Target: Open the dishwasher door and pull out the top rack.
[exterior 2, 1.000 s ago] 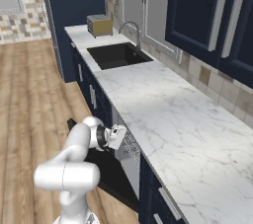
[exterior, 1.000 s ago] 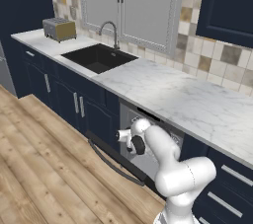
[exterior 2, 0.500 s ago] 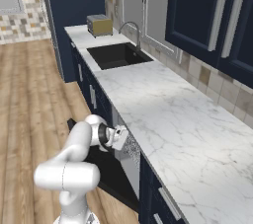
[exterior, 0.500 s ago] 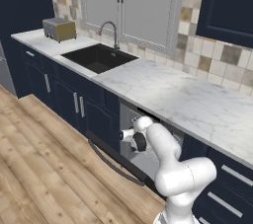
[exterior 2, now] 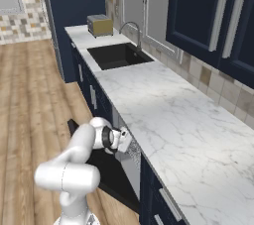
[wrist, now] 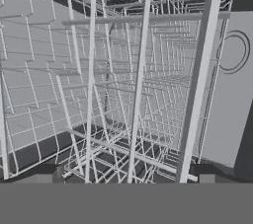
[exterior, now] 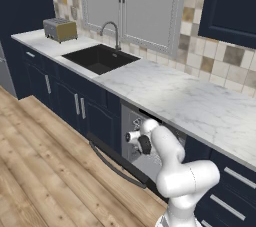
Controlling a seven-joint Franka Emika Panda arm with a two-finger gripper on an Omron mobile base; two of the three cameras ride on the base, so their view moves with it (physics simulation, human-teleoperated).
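We saw the glossy black dishwasher door (exterior: 116, 163) tilted partway down over the pale wooden plank floor (exterior: 45, 171), its long curved dark bar handle (exterior: 114, 165) marking the outer edge farthest from the cabinets. That edge reached well out over the floor, and the planks beyond it lay open toward the left of the left base view. Above the opening ran the front edge of the white marble worktop (exterior: 180, 98), which overhung the gripper. Navy cabinet doors with short silver handles (exterior: 80, 106) closed the left side of the opening, and navy drawers (exterior: 230, 191) the right.

The white two-finger gripper (exterior: 134, 136) sat at the mouth of the opening, just under the worktop's front edge and above the lowered door, with the white arm rising behind it. In the hand view its two dark fingertips (wrist: 49, 173) stood wide apart, released, with nothing between them.

The shallow top rack of thin light-grey wire mesh (wrist: 123, 85) lay directly ahead of the gripper, very near, its wires crossing the space in front of both fingertips. We could not tell whether any wire touched a fingertip. The rack sat inside the opening, beneath the worktop's front edge.
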